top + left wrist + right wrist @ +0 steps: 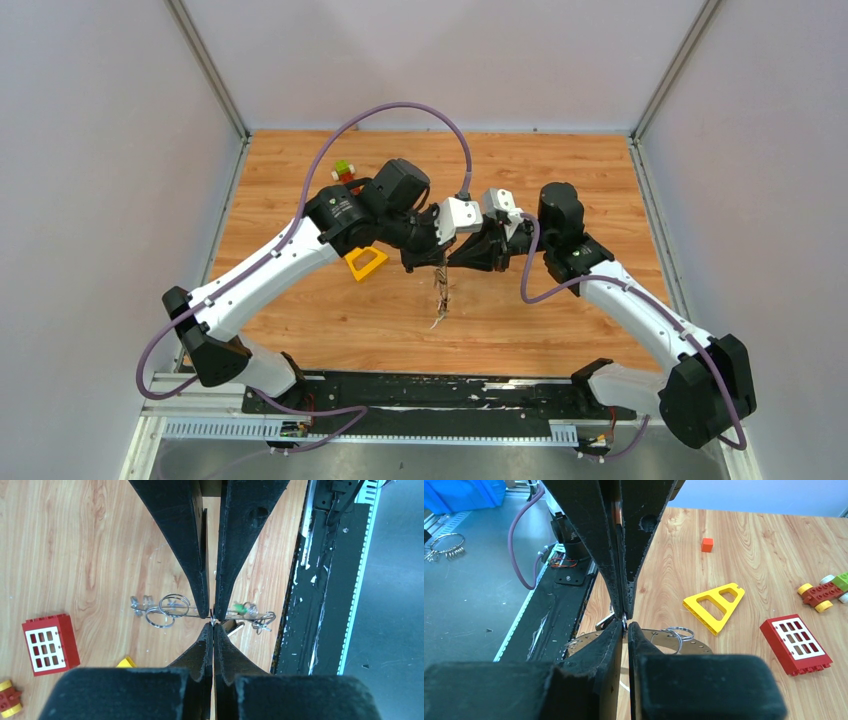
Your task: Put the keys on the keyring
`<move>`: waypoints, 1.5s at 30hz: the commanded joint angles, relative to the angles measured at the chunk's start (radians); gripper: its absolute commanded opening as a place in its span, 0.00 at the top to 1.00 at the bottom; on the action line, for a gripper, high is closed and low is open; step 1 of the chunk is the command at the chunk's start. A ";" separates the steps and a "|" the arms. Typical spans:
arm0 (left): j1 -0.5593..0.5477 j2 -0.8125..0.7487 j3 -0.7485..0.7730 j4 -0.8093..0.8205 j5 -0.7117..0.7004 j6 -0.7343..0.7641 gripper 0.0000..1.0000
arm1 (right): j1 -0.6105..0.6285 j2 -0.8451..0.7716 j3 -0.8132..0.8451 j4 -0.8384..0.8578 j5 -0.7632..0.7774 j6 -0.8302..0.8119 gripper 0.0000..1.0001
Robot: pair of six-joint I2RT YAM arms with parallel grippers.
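Observation:
My left gripper (432,262) and right gripper (458,260) meet tip to tip above the table's middle. The keyring (439,295), a flat grey ring with holes along its rim, hangs below them. It shows edge-on in the left wrist view (150,611) and as a flat arc in the right wrist view (696,644). Thin wire split rings (676,631) hang on it. A green-headed key (241,608) and a silver key (605,622) dangle at its near side. My left gripper is shut on a small wire loop at the keyring's rim, and my right gripper is closing on it.
A yellow triangular block (714,602), a red window brick (795,643), a small orange cube (707,544) and a toy car (824,591) lie on the wood. The black base rail (420,395) runs along the near edge. Another bunch of rings (446,545) lies off the table.

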 commanded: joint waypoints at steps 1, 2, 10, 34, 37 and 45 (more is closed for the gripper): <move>-0.006 -0.035 0.006 0.059 0.034 -0.019 1.00 | 0.007 0.005 0.016 0.007 -0.007 -0.020 0.90; -0.006 -0.035 0.005 0.059 0.034 -0.018 1.00 | 0.007 0.005 0.016 0.007 -0.007 -0.021 0.91; -0.006 -0.040 -0.012 0.080 0.037 -0.021 1.00 | 0.010 0.001 0.017 0.005 -0.007 -0.025 1.00; 0.071 -0.347 -0.352 0.482 0.159 0.110 0.54 | -0.040 -0.117 0.012 0.108 -0.036 0.082 1.00; 0.071 -0.359 -0.392 0.541 0.188 0.140 0.53 | -0.041 -0.114 0.011 0.123 -0.049 0.099 1.00; 0.072 -0.344 -0.465 0.659 0.285 0.163 0.54 | -0.040 -0.109 0.006 0.147 -0.074 0.117 1.00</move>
